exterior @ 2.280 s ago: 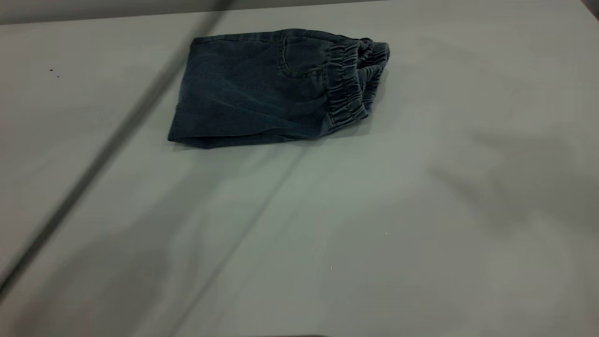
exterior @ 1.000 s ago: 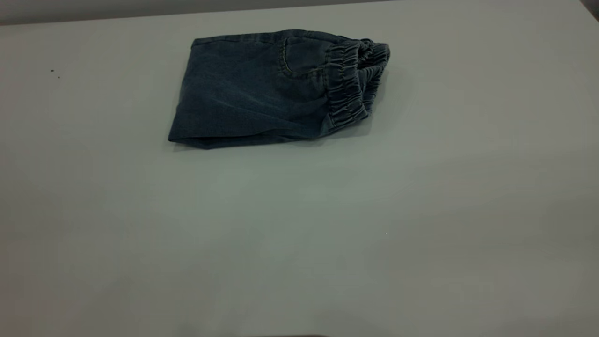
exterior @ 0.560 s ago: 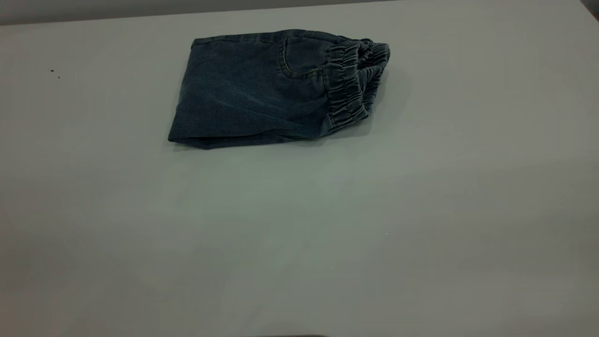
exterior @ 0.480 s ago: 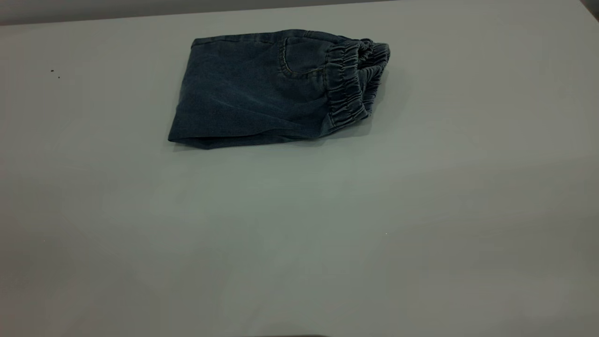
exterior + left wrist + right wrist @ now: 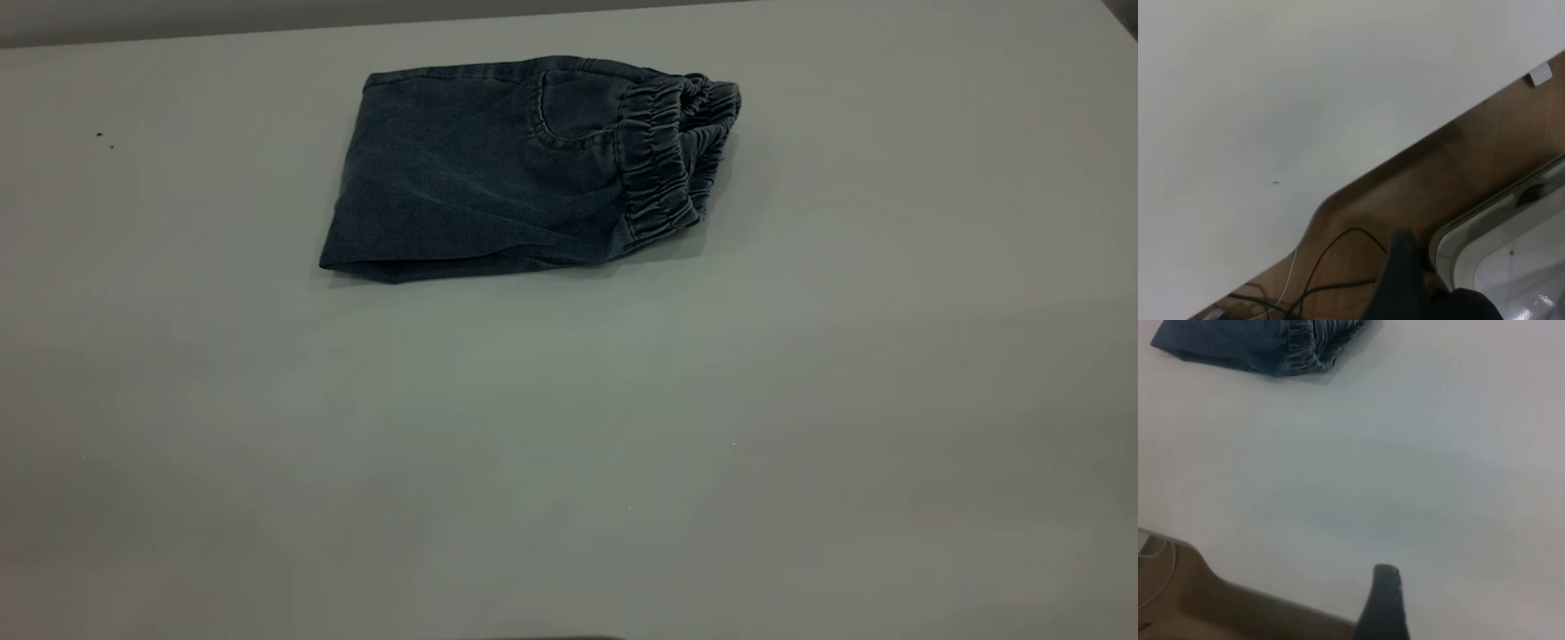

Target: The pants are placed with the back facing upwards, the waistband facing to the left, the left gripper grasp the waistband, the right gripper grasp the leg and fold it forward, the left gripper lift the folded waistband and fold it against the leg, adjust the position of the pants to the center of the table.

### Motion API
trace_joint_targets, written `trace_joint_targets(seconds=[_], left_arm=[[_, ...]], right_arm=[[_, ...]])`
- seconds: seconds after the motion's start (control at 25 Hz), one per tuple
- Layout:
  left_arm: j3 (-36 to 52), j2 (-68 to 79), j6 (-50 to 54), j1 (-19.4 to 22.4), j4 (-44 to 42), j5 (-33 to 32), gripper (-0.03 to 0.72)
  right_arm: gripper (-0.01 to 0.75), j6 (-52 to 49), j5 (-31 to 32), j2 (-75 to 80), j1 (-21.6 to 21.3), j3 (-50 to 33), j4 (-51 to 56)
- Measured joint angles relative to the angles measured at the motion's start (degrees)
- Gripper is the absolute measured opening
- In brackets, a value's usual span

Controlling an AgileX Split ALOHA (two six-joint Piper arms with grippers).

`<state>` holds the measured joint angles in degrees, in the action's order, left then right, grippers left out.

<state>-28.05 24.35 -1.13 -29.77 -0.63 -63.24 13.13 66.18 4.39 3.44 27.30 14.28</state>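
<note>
Left gripper (image 5: 1405, 267) off bench (image 5: 569, 462) edge, jaws' state unclear. Pants (image 5: 507, 169) folded, far half of bench, waistband (image 5: 658, 160) rightward. Right gripper (image 5: 1385, 600) near bench edge, jaws' state unclear. Folding looks done; next: centre pants.

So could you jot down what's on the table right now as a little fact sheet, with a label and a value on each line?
Item: the pants, blue denim, folded into a compact bundle
Waistband: gathered elastic, on the bundle's right end in the exterior view
Pocket: one back pocket showing on top
Position: far half of the table, somewhat left of middle
Left gripper: off the table edge, over a wooden surface with cables
Right gripper: near the table edge, well away from the pants
Contact: neither gripper touches the pants
</note>
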Motion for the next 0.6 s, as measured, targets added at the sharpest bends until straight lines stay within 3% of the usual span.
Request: trace_joint_targets(seconds=[0.16, 0.24, 0.48, 0.6], left_arm=[[0.0, -0.7, 0.0, -0.3, 0.0, 0.0, 0.547], [0.0, -1.6, 0.0, 2.1, 0.1, 0.0, 0.547], [0.0, -11.9, 0.0, 20.0, 0.0, -0.2, 0.547], [0.0, -19.5, 0.0, 25.3, -0.1, -0.7, 0.547]], right_arm=[[0.565, 0.0, 0.0, 0.0, 0.0, 0.0, 0.0], [0.565, 0.0, 0.0, 0.0, 0.0, 0.0, 0.0], [0.565, 0.0, 0.0, -2.4, -2.3, 0.0, 0.2], [0.565, 0.0, 0.0, -4.8, -4.1, 0.0, 0.3]])
